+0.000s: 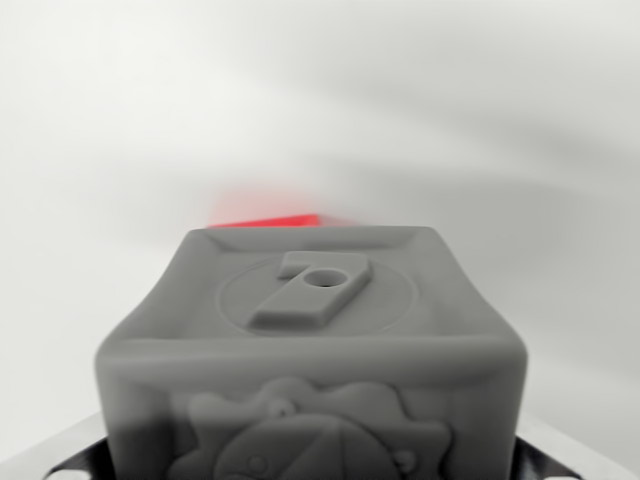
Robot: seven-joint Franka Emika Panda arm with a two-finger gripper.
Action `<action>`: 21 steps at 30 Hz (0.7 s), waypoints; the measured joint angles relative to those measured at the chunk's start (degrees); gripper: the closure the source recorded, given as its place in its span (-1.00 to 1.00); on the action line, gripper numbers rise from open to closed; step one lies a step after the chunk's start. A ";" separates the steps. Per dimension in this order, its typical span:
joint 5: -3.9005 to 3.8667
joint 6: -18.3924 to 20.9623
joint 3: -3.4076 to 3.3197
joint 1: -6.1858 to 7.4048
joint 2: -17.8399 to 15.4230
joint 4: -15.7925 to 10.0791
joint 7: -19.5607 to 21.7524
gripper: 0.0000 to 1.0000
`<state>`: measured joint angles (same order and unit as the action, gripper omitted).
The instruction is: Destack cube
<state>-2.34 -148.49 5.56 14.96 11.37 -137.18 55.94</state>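
Wrist view, cube: grey cube (310, 360), matte and rubbery-looking with rounded edges, fills the lower centre.
Top face: raised numeral in a shallow ring, small round hole in it.
Front face: embossed gear-like relief.
Behind the cube: red object (270, 219), blurred sliver just past its far edge.
Beside the cube: gripper fingers (70, 455), metallic, at both lower corners; clamped or not, cannot tell.
Background: plain pale blur.

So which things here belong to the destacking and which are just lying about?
Job:
- grey cube, close to the camera
- red object behind it, mostly hidden, probably another cube
- gripper fingers at the bottom corners, barely visible

Lying about:
- nothing else visible; only a blurred pale background
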 joint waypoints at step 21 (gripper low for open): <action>0.69 0.07 -2.75 -0.20 3.76 4.04 7.27 1.00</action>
<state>-1.65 -148.42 2.81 14.75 15.13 -133.14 63.21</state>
